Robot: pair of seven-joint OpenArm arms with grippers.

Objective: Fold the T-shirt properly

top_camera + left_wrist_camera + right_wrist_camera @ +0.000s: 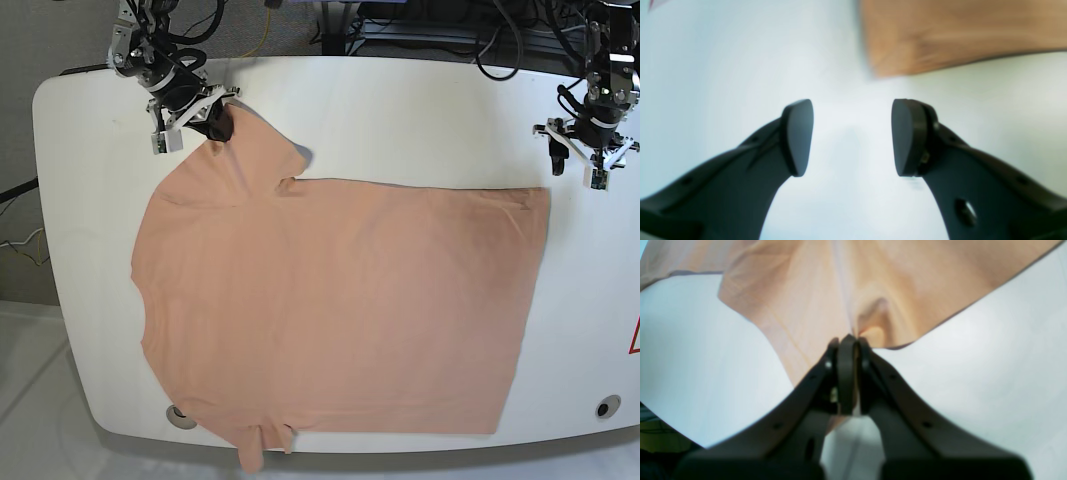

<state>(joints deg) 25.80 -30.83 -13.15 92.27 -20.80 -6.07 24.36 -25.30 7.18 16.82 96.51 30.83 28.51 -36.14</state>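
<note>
The salmon-pink T-shirt (340, 300) lies spread flat across the white table, neck side at the left, hem at the right. My right gripper (215, 125), at the base view's upper left, is shut on the far sleeve's edge; the right wrist view shows the jaws closed with puckered fabric (870, 313) pinched at their tips (848, 340). My left gripper (590, 160), at the base view's upper right, is open and empty just beyond the shirt's far hem corner. In the left wrist view its fingers (851, 136) stand apart above bare table, with the shirt corner (940, 36) ahead.
The near sleeve (262, 445) hangs over the table's front edge. A red mark (634, 338) sits on the table's right edge. Holes (604, 407) are set in the table near its front corners. Cables and arm bases run along the far edge.
</note>
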